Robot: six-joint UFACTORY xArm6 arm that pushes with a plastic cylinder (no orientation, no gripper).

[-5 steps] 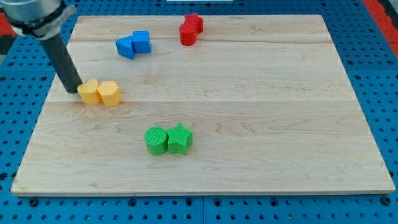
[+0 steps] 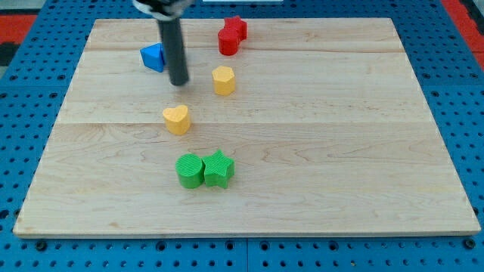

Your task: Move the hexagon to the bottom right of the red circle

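The yellow hexagon (image 2: 223, 79) sits on the wooden board, below and slightly left of the red circle (image 2: 228, 43). A red star (image 2: 238, 27) touches the red circle at its upper right. My tip (image 2: 179, 82) rests on the board just left of the yellow hexagon, with a gap between them. The rod rises toward the view's top and covers part of the blue blocks. A yellow heart (image 2: 176, 119) lies below my tip.
A blue triangle (image 2: 153, 57) shows left of the rod; a second blue block is hidden behind the rod. A green circle (image 2: 190, 170) and a green star (image 2: 218, 168) touch each other near the lower middle of the board (image 2: 340, 136).
My tip has moved right and up, from the left of the yellow pair. The yellow hexagon has travelled up and right toward the red circle. The yellow heart has shifted right and apart from it.
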